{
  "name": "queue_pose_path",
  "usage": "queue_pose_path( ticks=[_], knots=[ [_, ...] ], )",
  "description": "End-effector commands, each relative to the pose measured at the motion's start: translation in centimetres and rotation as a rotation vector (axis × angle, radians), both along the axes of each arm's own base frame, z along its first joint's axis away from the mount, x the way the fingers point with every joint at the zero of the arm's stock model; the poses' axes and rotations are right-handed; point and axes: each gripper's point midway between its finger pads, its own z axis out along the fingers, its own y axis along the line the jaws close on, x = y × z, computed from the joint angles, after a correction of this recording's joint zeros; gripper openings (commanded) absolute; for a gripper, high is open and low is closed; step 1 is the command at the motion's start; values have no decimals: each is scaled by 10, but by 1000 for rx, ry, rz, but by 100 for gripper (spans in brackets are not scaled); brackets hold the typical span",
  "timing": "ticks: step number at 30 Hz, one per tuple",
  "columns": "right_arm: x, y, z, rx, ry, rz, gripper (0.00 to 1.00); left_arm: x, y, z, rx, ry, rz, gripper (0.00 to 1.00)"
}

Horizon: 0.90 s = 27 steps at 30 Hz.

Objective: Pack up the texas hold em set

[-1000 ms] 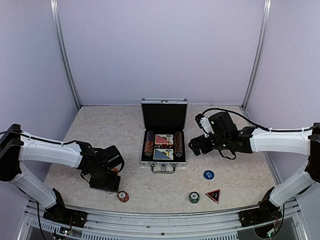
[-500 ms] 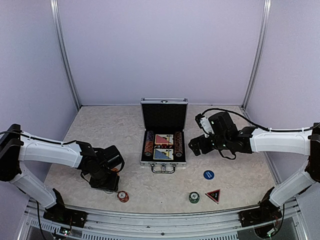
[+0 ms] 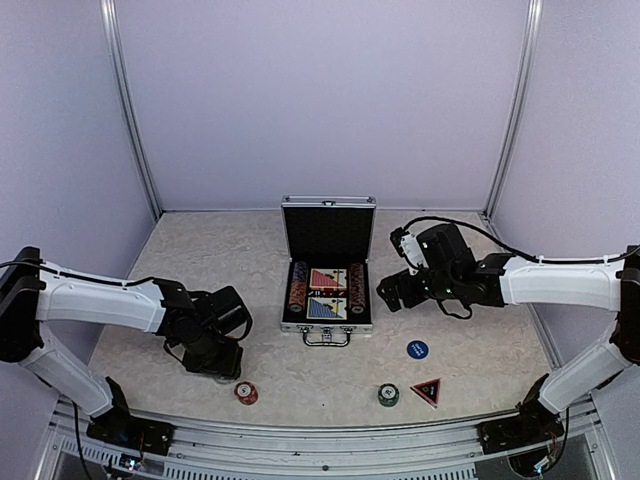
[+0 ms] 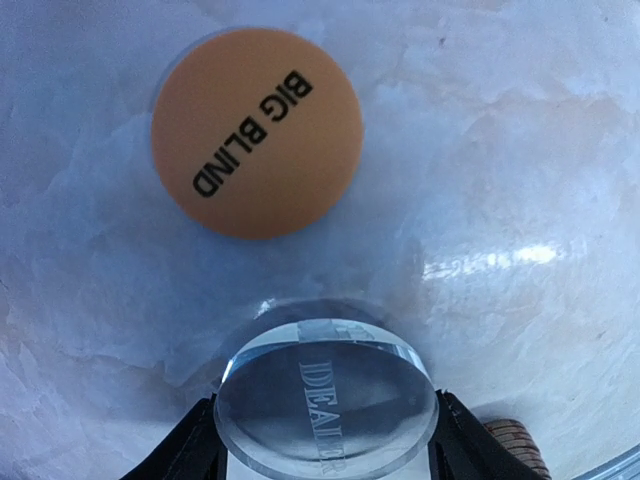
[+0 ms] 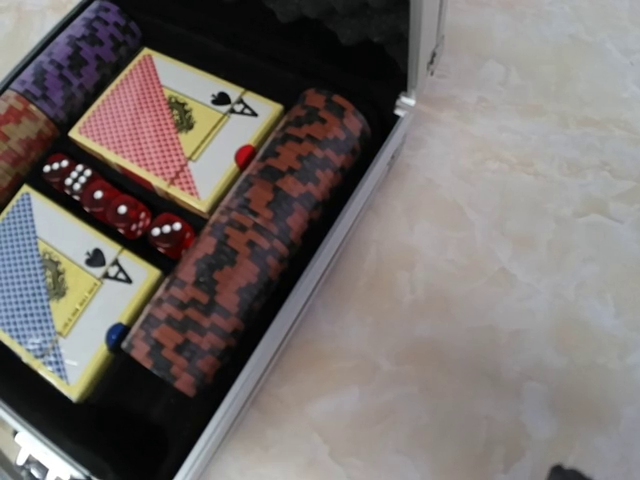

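Note:
The silver case stands open at the table's centre, lid upright. In the right wrist view it holds a red deck, a blue deck, red dice and chip rows. My left gripper is shut on a clear round DEALER disc and holds it just above the table, next to an orange BIG BLIND disc. In the top view the left gripper is left of the case. My right gripper hovers by the case's right side; its fingers are hidden.
On the front table lie a red chip stack, a green chip stack, a red-black triangle marker and a blue disc. Pale walls and metal posts enclose the table on three sides.
My left gripper has moved a little away from the front edge and toward the case with the clear disc. The right arm has not moved.

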Motion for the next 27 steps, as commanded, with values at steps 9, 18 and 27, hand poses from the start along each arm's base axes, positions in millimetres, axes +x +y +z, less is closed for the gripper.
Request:
queue_pose_path(
  ticks=[9,18,27],
  knots=[
    [-1,-1,5,23,-15,-3,97,29,-17,34,0,-116,-28,38],
    [-3,-5,5,20,-15,-6,97,45,-32,46,2,-149,-58,38],
    [-4,-6,6,19,-20,-7,97,61,-44,54,0,-173,-78,38]
  ],
)
